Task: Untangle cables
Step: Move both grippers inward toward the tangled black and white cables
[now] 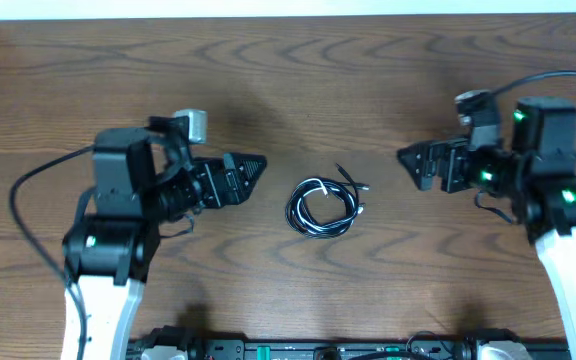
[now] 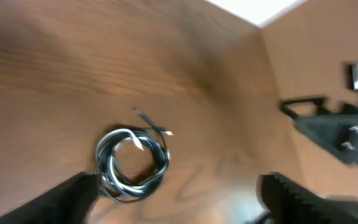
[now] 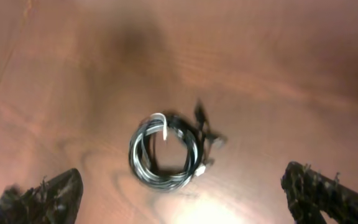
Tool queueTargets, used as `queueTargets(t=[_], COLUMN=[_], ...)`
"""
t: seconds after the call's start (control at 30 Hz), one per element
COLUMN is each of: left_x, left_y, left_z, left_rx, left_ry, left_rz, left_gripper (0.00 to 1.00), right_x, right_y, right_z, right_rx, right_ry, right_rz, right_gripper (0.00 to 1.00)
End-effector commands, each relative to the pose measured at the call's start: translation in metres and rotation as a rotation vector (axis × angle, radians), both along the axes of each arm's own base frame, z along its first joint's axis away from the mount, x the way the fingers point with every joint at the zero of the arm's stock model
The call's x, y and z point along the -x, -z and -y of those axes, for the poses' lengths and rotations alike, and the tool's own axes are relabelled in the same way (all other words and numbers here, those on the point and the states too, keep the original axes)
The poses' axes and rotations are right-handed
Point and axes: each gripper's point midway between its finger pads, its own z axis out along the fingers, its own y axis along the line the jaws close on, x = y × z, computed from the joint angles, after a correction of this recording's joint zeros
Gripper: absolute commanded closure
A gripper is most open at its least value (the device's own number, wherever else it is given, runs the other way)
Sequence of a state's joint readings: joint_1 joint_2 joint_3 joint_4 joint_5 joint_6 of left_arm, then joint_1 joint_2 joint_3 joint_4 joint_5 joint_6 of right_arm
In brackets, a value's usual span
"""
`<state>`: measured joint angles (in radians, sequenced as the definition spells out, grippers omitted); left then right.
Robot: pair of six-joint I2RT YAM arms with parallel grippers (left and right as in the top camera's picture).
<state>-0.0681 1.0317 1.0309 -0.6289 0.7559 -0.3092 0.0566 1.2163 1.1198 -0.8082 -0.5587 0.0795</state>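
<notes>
The cables (image 1: 321,206) lie as one small coiled bundle of thin black cords with a white section in the middle of the wooden table. The bundle also shows in the left wrist view (image 2: 131,163) and in the right wrist view (image 3: 165,151), with small plug ends sticking out at its far side. My left gripper (image 1: 251,174) is open and empty, to the left of the bundle. My right gripper (image 1: 413,162) is open and empty, to the right of it. Neither gripper touches the cables.
The brown wooden table (image 1: 288,80) stretches behind and around the bundle. A black bar with fittings (image 1: 318,348) runs along the front edge. The right arm (image 2: 337,127) shows in the left wrist view.
</notes>
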Motion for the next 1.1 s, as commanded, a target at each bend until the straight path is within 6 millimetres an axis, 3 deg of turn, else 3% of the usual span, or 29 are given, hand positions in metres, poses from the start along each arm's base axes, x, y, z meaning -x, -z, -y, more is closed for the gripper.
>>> queueTargets(t=[0.0, 0.1, 0.2, 0.33, 0.43, 0.53, 0.73, 1.07], left_x=[0.006, 0.005, 0.002, -0.004, -0.008, -0.008, -0.026, -0.068], left_y=[0.001, 0.024, 0.064, 0.127, 0.155, 0.178, 0.199, 0.203], left_z=[0.027, 0.046, 0.058, 0.045, 0.035, 0.039, 0.053, 0.081], left_rx=[0.075, 0.016, -0.157, -0.546, -0.757, -0.836, -0.794, -0.708], left_ry=[0.152, 0.216, 0.223, 0.147, 0.133, 0.169, 0.118, 0.070], left_rz=[-0.034, -0.073, -0.118, -0.169, -0.171, -0.191, -0.209, -0.073], left_gripper=[0.25, 0.28, 0.33, 0.32, 0.33, 0.33, 0.39, 0.41], right_x=[0.005, 0.010, 0.010, 0.011, 0.012, 0.012, 0.011, 0.011], right_y=[0.008, 0.016, 0.024, 0.028, 0.027, 0.027, 0.028, 0.040], right_z=[-0.018, -0.028, -0.030, -0.033, -0.037, -0.038, -0.039, -0.044], right_rx=[-0.009, 0.029, 0.094, 0.138, 0.138, 0.137, 0.129, 0.123], right_ry=[-0.140, -0.220, -0.219, -0.223, -0.235, -0.238, -0.227, -0.233], right_rz=[-0.007, -0.004, -0.005, -0.005, 0.002, 0.005, -0.004, -0.053], right_gripper=[0.01, 0.01, 0.01, 0.01, 0.01, 0.01, 0.01, 0.01])
